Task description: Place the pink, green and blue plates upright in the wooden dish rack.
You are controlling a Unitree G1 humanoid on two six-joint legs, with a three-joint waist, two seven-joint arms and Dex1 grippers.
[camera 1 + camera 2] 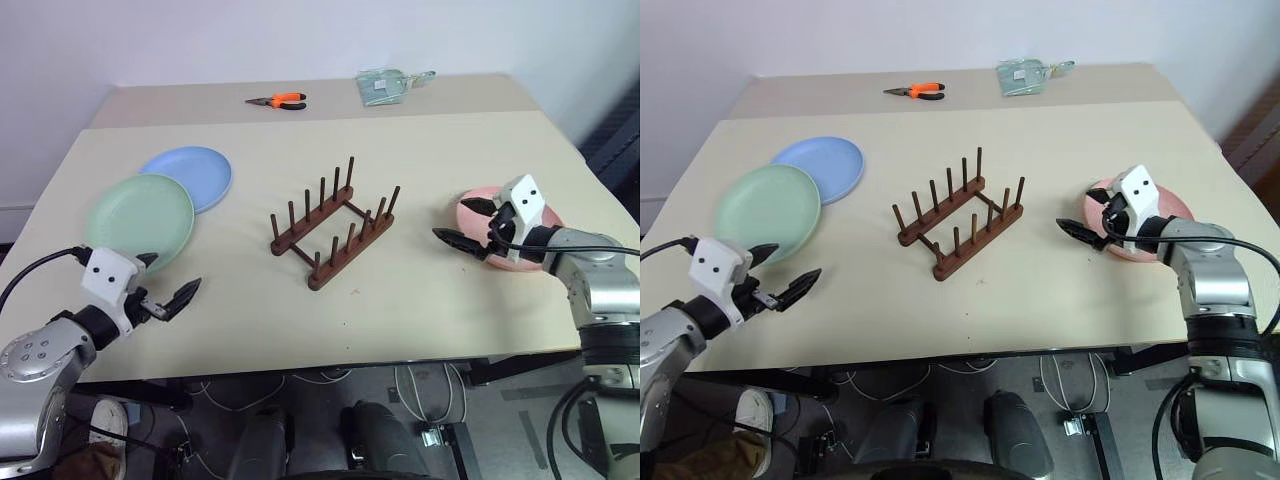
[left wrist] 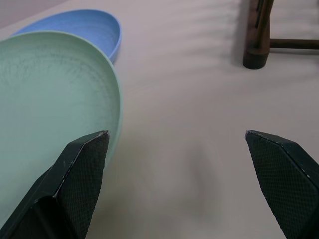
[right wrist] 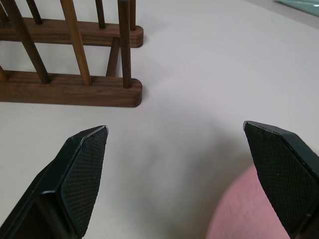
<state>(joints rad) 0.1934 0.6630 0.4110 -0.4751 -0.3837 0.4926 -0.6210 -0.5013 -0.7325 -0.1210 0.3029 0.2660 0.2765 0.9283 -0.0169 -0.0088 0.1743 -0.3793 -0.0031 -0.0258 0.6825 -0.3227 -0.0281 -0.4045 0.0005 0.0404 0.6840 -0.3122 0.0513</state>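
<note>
The wooden dish rack (image 1: 333,225) stands empty in the middle of the table. At the left lies the green plate (image 1: 140,218), flat and overlapping the blue plate (image 1: 192,175) behind it. My left gripper (image 1: 170,278) hovers open just off the green plate's near rim (image 2: 50,99), with nothing between its fingers. The pink plate (image 1: 505,215) lies flat at the right, partly covered by my right hand. My right gripper (image 1: 456,222) is open at the pink plate's left rim (image 3: 244,209) and points toward the rack (image 3: 70,89).
Orange-handled pliers (image 1: 278,100) and a pale green packet (image 1: 385,85) lie at the far side of the beige table (image 1: 420,300). Bare tabletop separates the rack from the plates on either side. The table's front edge runs just below both hands.
</note>
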